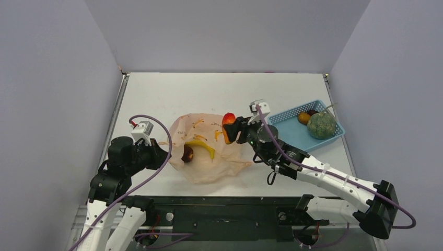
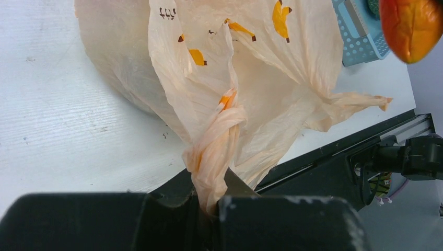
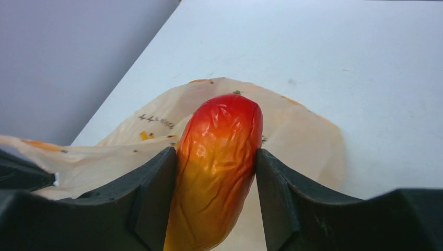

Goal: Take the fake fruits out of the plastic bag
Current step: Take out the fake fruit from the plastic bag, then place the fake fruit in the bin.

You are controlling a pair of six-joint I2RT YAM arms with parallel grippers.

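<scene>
Slippage looms: right hand (image 1: 233, 129) pinches the glossy mango (image 3: 219, 157) by its sides above the plastic bag (image 1: 209, 168), left hand (image 2: 211, 206) clamped tight on that bag.

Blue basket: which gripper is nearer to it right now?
Right. The right gripper, holding the mango, hangs at the edge of the bag beside the basket; the left gripper pinches the bag's handle, across the bag from it.

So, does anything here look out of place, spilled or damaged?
Nothing stands out. The plastic bag lies crumpled and open, its twisted handle pinched in the left hand; the right hand holds the mango above it.
</scene>
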